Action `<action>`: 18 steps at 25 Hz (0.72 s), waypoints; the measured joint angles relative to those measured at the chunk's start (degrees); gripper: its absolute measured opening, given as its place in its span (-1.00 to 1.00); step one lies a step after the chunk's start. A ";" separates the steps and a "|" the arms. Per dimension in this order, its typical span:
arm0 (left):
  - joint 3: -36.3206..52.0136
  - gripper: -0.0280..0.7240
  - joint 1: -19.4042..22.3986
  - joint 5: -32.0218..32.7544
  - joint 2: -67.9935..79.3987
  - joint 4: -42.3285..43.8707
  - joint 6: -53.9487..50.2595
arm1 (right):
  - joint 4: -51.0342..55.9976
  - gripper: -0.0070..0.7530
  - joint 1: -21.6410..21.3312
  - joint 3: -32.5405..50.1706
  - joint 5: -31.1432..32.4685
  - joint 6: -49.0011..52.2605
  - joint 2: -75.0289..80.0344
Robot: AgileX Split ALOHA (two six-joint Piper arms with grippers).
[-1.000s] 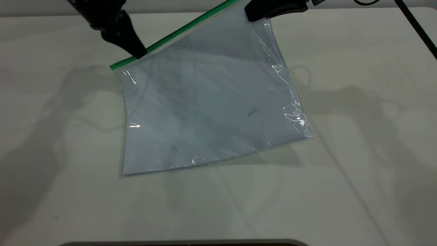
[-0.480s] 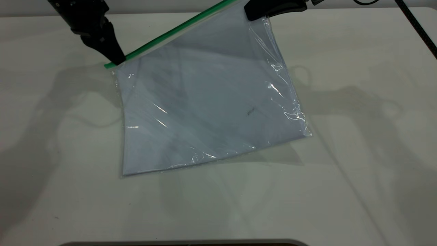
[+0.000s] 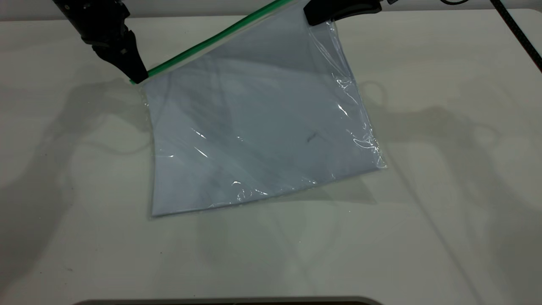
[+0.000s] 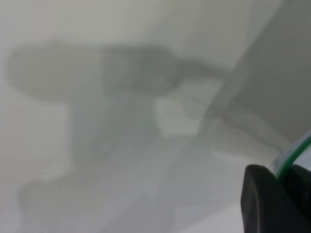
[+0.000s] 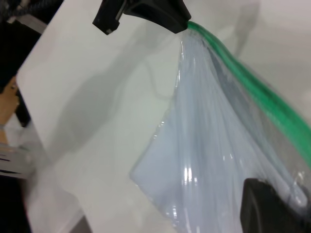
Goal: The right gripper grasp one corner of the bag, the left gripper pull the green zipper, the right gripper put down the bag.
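Observation:
The clear bag (image 3: 258, 131) with a white sheet inside hangs tilted, its lower edge on the table. The green zipper (image 3: 211, 40) runs along its raised top edge. My right gripper (image 3: 315, 18) is shut on the bag's upper right corner at the back and holds it up; the bag shows in the right wrist view (image 5: 209, 145). My left gripper (image 3: 139, 78) is opening on the green zipper at its far left end. In the left wrist view the green strip (image 4: 291, 158) runs between the black fingers (image 4: 265, 204). The left gripper also shows in the right wrist view (image 5: 182, 24).
The white table (image 3: 444, 178) lies all round the bag. A black cable (image 3: 518, 34) crosses the back right corner. A dark rim (image 3: 228, 301) shows at the front edge.
My left gripper has slid left and slightly down along the green zipper to its end. The bag's left corner has barely shifted. The right gripper has held still.

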 joint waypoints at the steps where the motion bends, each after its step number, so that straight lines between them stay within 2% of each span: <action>1: 0.00 -0.56 0.00 -0.34 -0.20 -0.54 -0.29 | -0.14 -0.89 0.00 0.00 -0.53 -0.62 0.00; 5: 0.00 -0.27 -0.33 -0.85 -3.74 -3.31 -0.55 | -0.74 -0.84 0.44 0.00 -5.03 -2.15 0.00; 8: 0.00 -0.07 -0.84 -0.30 -9.43 -4.18 -0.66 | -0.60 -0.74 0.69 0.00 -8.39 -2.35 0.18; 11: 0.00 0.02 -1.08 1.52 -17.01 -4.75 -1.46 | -0.73 -0.46 0.63 0.00 -12.01 -2.41 0.25; 16: 0.00 0.03 -1.15 5.30 -29.74 -8.66 -4.22 | -1.65 0.20 0.63 0.00 -14.47 -2.36 0.10; 18: 0.00 0.04 -1.15 6.85 -34.50 -9.63 -5.24 | -4.11 0.30 0.51 0.00 -13.35 -1.08 -1.32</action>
